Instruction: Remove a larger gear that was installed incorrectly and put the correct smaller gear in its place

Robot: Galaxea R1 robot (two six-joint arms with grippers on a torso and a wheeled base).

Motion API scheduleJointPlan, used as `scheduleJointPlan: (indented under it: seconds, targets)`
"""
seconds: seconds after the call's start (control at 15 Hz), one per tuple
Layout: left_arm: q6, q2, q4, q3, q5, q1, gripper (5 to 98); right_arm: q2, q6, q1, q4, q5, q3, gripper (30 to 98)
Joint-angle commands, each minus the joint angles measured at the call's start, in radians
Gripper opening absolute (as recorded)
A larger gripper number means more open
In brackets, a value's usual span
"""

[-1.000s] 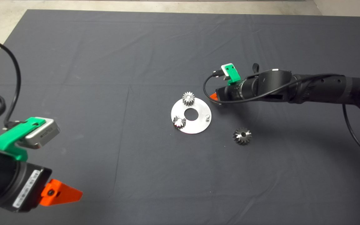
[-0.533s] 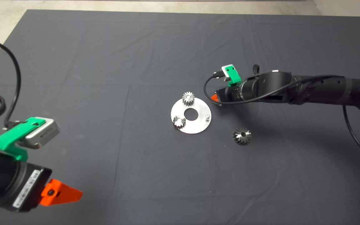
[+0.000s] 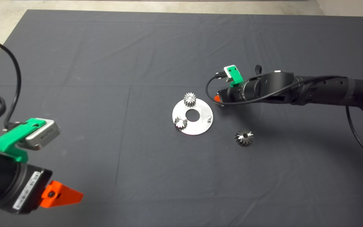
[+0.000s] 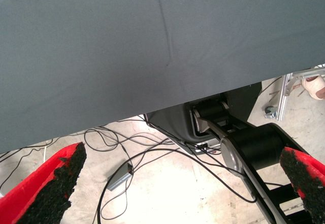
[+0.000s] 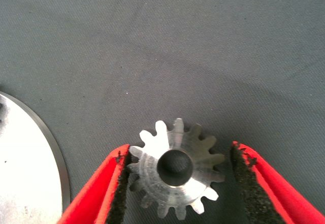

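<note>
The smaller gear (image 5: 175,176) lies flat on the mat between the fingers of my right gripper (image 5: 180,150). The jaws are open around it: one pad (image 5: 122,183) touches its teeth and the other pad stands a small gap away. In the head view my right gripper (image 3: 216,98) sits low beside the round metal plate (image 3: 200,124) and hides this gear. The larger gear (image 3: 244,137) lies on the mat near the plate. My left gripper (image 3: 61,195) is parked at the mat's near left edge, open and empty.
The plate carries two small gears (image 3: 189,99) (image 3: 180,122) and a bare peg (image 3: 209,118), with a round centre hole. Its edge shows in the right wrist view (image 5: 25,168). The left wrist view shows the mat's edge (image 4: 152,56) and cables on the floor.
My right gripper has shifted very slightly, settling lower toward the mat. The gears, the plate and the left arm have not moved.
</note>
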Motion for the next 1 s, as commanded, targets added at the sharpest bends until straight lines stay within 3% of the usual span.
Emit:
scheduleJointPlan:
  seconds: [0.0, 0.47, 0.93]
  targets:
    - [-0.002, 0.0, -0.019, 0.002, 0.001, -0.011, 98.1, -0.001, 0.0, 0.012, -0.023, -0.004, -0.004, 51.2]
    - [-0.002, -0.006, -0.019, 0.003, 0.003, -0.011, 98.1, 0.001, -0.002, 0.012, -0.023, 0.003, -0.004, 43.9]
    - [-0.001, -0.051, -0.019, -0.001, 0.003, -0.01, 98.1, -0.004, -0.006, 0.018, -0.023, 0.013, -0.006, 42.3]
